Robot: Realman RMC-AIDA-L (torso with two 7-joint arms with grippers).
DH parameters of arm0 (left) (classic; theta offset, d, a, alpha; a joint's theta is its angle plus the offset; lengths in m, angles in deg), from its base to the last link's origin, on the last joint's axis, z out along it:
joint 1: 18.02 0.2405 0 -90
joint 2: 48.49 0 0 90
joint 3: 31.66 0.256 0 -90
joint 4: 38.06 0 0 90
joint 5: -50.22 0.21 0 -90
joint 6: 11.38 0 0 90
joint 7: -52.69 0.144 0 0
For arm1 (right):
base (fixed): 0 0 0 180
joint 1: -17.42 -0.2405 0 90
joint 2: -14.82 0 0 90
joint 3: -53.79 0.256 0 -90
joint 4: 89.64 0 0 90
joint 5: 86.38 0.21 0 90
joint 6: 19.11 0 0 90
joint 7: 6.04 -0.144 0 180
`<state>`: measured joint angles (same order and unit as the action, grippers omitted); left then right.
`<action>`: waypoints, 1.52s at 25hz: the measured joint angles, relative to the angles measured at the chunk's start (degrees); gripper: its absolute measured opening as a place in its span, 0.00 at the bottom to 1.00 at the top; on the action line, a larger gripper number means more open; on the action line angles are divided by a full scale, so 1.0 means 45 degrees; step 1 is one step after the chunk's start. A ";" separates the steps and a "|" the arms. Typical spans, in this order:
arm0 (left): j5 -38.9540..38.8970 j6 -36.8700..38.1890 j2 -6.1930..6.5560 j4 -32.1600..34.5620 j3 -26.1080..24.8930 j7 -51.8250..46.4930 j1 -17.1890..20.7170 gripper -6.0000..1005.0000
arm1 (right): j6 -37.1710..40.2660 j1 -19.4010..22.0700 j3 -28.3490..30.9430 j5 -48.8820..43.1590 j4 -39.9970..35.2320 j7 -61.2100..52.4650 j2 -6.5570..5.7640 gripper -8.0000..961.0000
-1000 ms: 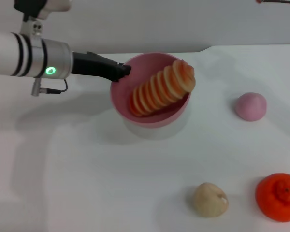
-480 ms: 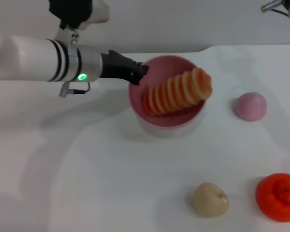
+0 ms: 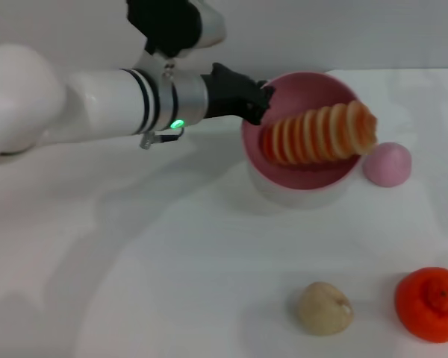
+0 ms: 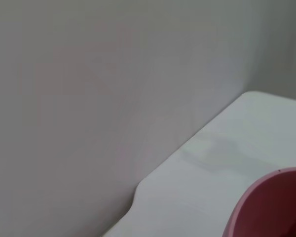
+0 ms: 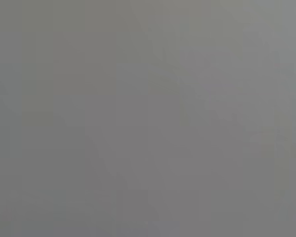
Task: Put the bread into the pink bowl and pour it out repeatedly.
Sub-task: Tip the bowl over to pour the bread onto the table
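1. The left gripper (image 3: 260, 104) reaches in from the left at the far side of the white table (image 3: 172, 283), its black fingers clamped on the left rim of the pink bowl (image 3: 302, 175).
2. The pink bowl is held tilted, its opening turned toward the camera; a pale shadow lies under it on the table, so it seems lifted, though whether its base touches the surface cannot be told. In the left wrist view only a curve of the rim (image 4: 266, 202) shows, with the table's far edge and the grey wall beyond.
3. The bread (image 3: 321, 134) lies inside the bowl, slanting from the left of the hollow up to the right, its right end poking over the right rim.
4. A round pink bun (image 3: 387, 164) sits just beside the bowl's right edge, leaving little room there.
5. A beige lump (image 3: 325, 307) and an orange fruit (image 3: 430, 304) rest near the front right, well apart from the bowl.
6. The near left of the table is open.
7. The right gripper is out of sight; its wrist view shows plain grey.
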<state>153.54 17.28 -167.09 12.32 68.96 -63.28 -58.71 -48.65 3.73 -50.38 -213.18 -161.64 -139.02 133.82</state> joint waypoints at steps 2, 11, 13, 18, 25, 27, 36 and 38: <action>-0.0516 -0.0570 -0.0007 0.0219 0.0541 0.0363 0.0131 0.14 | -0.0506 0.0028 0.0008 -0.0278 0.0387 -0.0651 -0.0007 0.57; -0.2065 -0.4096 -0.0026 0.1508 0.3851 0.2235 0.0796 0.14 | -0.2197 -0.0051 0.0008 -0.0384 0.1763 -0.2139 -0.0042 0.57; -0.2012 -0.4850 -0.0026 0.1534 0.4393 0.2300 0.0804 0.14 | -0.2414 -0.0023 -0.0059 -0.0412 0.1896 -0.2220 -0.0039 0.57; -0.1964 -0.6055 -0.0031 0.1542 0.5372 0.2818 0.0811 0.14 | -0.2525 0.0025 -0.0119 -0.0444 0.1958 -0.2252 -0.0023 0.57; -0.1783 -0.7783 -0.0046 0.1553 0.6798 0.4083 0.0829 0.15 | -0.2541 -0.0006 -0.0238 -0.0457 0.2040 -0.2259 -0.0019 0.57; -0.1783 -0.8495 -0.0046 0.1555 0.7185 0.4206 0.0850 0.15 | -0.2544 -0.0046 -0.0290 -0.0458 0.2064 -0.2261 -0.0019 0.57; -0.0794 -1.1472 -0.0082 0.1834 0.8640 0.4133 0.1274 0.15 | -0.2557 -0.0137 -0.0303 -0.0459 0.2076 -0.2265 -0.0033 0.57; -0.0578 -1.1981 -0.0083 0.1952 0.8821 0.4111 0.1417 0.15 | -0.2559 -0.0165 -0.0302 -0.0458 0.2076 -0.2265 -0.0037 0.57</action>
<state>150.94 -36.64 -167.46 21.10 108.66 -44.78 -52.33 -60.16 2.99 -51.74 -215.24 -152.30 -149.21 133.65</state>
